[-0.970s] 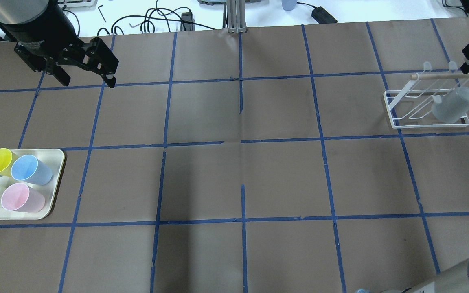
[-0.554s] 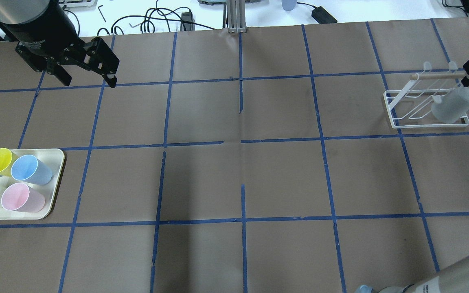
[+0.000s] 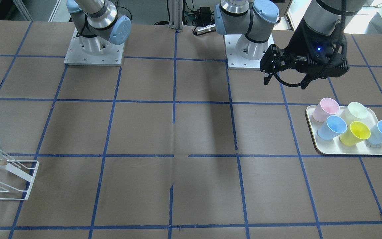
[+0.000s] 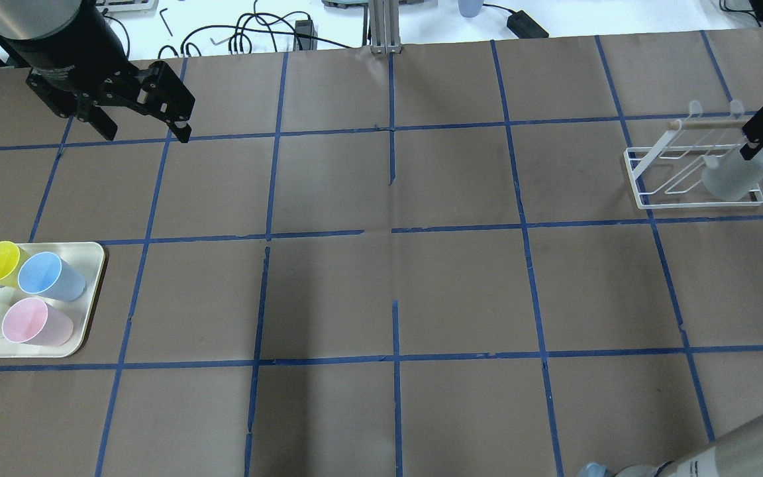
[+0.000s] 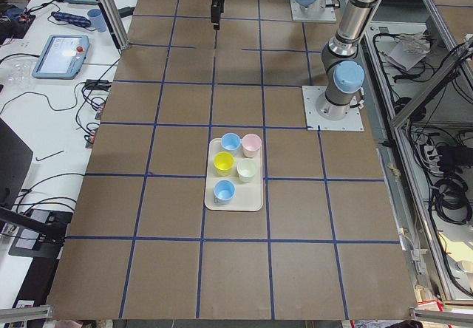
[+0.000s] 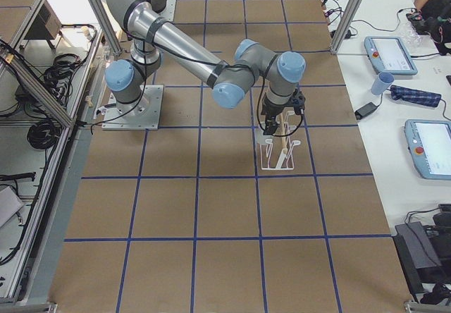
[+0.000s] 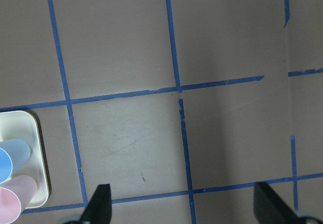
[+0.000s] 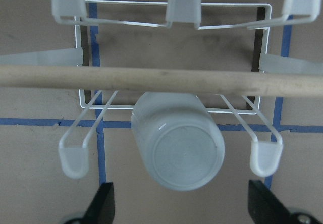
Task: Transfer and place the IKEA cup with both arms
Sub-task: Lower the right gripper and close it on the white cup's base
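The pale-grey IKEA cup (image 4: 731,175) sits upside down and tilted on a peg of the white wire rack (image 4: 646,180) at the table's far right. In the right wrist view its base (image 8: 177,151) faces the camera, below the rack's wooden rod (image 8: 151,78). My right gripper (image 8: 184,209) is open and empty, just above the cup, with its jaws spread wider than the cup; one finger (image 4: 760,126) shows over the rack. My left gripper (image 4: 144,132) is open and empty, high over the far left of the table; it also shows in the front view (image 3: 285,83).
A cream tray (image 4: 93,265) at the left edge holds a yellow, a pink, a pale-green and two light-blue cups; it also shows in the front view (image 3: 350,151). Blue tape lines grid the brown table. Cables lie beyond its far edge.
My right gripper has moved down and nearer, from beyond the rack's rod to just over the cup. The left gripper has hardly moved.
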